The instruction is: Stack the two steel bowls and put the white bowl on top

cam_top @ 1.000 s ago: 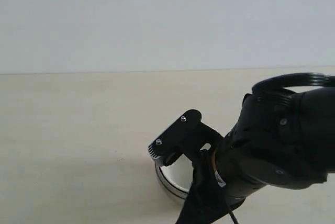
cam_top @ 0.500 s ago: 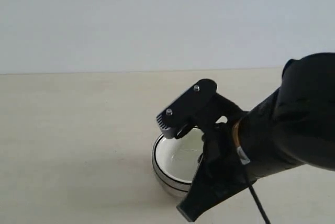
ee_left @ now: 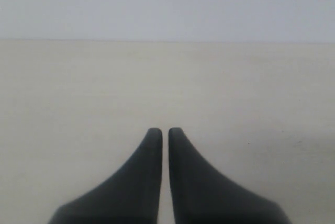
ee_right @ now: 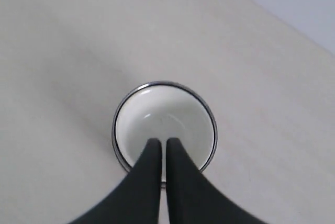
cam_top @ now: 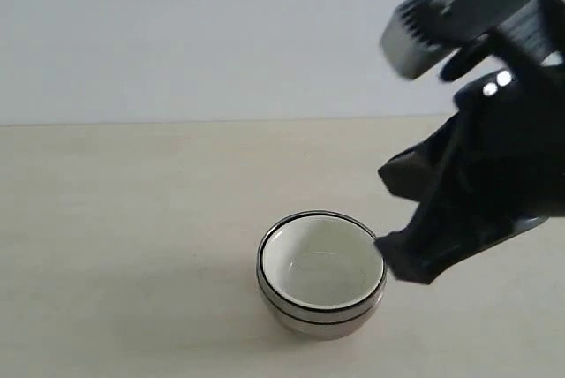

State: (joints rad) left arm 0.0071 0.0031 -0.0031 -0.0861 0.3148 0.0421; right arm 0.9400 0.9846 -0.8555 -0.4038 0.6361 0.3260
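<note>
White bowl (cam_top: 322, 263) uncovered; right hand (ee_right: 162, 143) lifted away.

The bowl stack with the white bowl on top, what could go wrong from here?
1. The right gripper hangs shut above the stack, pointing at the white bowl; a dip or sideways swing could clip its rim.
2. The steel bowls stand loose on the smooth table, so a knock could slide or tip the whole stack.
</note>
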